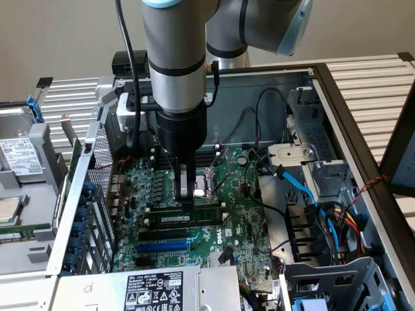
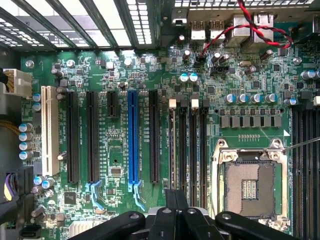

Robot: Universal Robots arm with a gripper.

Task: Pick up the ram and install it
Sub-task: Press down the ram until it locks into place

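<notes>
A motherboard (image 1: pixel 194 220) is lying inside an open computer case (image 1: pixel 337 103); the ram (image 1: pixel 194 216) is sitting in the memory slots (image 2: pixel 187 150) beside the CPU socket (image 2: pixel 250 185), the hand (image 1: pixel 187 204) pressing directly above it.

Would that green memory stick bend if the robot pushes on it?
Probably stiff: the memory stick looks like a straight, flat board. Likely light, being so thin. Possibly fragile, so the shut gripper just above it should press gently.

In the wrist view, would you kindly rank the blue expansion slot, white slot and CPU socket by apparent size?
1. CPU socket, largest in area.
2. White slot, similar in length to the blue one but wider.
3. Blue expansion slot, smallest.
</notes>
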